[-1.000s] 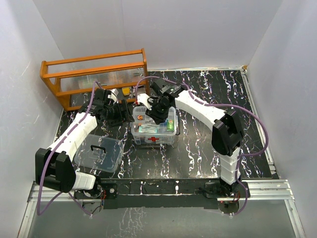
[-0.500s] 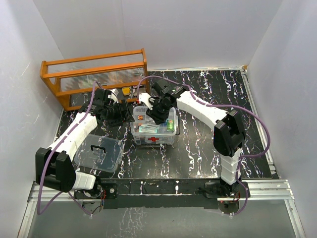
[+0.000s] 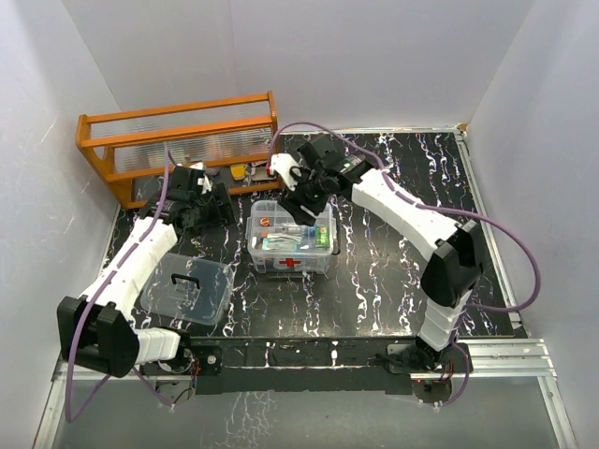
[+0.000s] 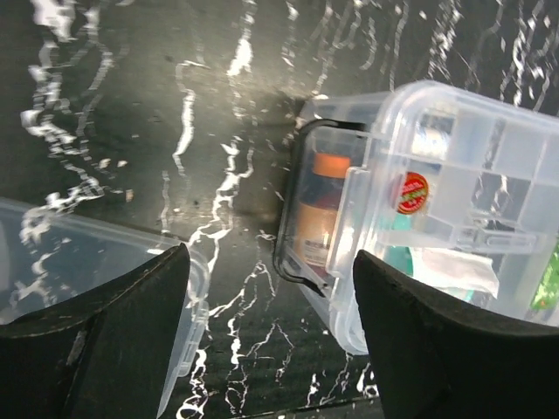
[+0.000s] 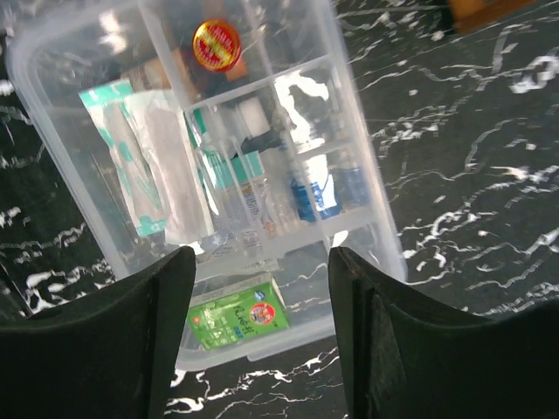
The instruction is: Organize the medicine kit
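The medicine kit (image 3: 292,263) is a clear box with a red cross, open near the table's middle. It holds a divider tray, a green carton (image 5: 236,319), packets (image 5: 148,166), a red-gold round tin (image 5: 217,44) and an orange-capped bottle (image 4: 321,209). Its clear lid (image 3: 187,288) with a dark handle lies to the left. My right gripper (image 3: 301,195) is open and empty above the kit's far edge; in its wrist view the gripper (image 5: 262,340) frames the kit (image 5: 371,175). My left gripper (image 3: 217,210) is open and empty left of the kit, between the kit (image 4: 454,96) and the lid (image 4: 52,253) in the wrist view (image 4: 271,349).
An orange wooden rack (image 3: 178,140) with ribbed clear panels stands at the back left. Small loose items (image 3: 239,171) lie within the rack, behind its lower front bar. White walls close in the dark marbled table (image 3: 402,253) on three sides.
My right gripper has risen out of the kit and drawn back toward the far side. My left gripper has pulled back a little, to the left and toward the rack.
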